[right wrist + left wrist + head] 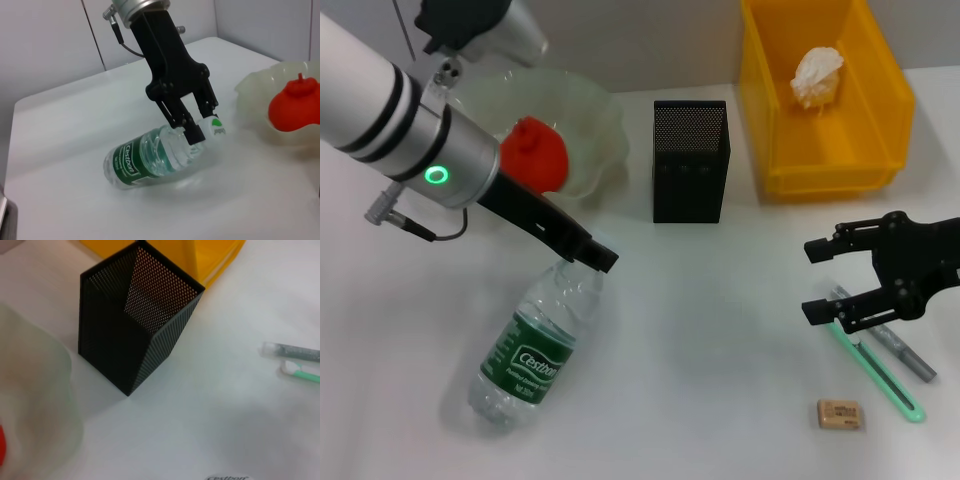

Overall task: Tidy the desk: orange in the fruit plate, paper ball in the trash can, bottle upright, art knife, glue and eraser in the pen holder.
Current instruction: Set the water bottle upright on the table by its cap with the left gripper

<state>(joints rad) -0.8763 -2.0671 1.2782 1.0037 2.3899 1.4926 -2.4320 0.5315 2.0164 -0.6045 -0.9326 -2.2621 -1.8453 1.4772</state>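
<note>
The bottle (525,355) lies on the table with its neck lifted, and my left gripper (588,254) is shut on the neck just below the cap (215,129). The orange (536,152) rests in the fruit plate (595,120). The paper ball (817,76) lies in the trash can (885,110). Between them stands the pen holder (690,160). My right gripper (817,280) hangs open at the right, just above the ends of the green art knife (878,368) and the grey glue (908,355). The eraser (840,413) lies near the front edge.
In the left wrist view the pen holder (135,335) stands close by, with the trash can (200,255) behind it, the fruit plate (35,390) beside it, and the glue (295,352) and art knife (302,374) farther off. A cable (420,228) hangs from my left wrist.
</note>
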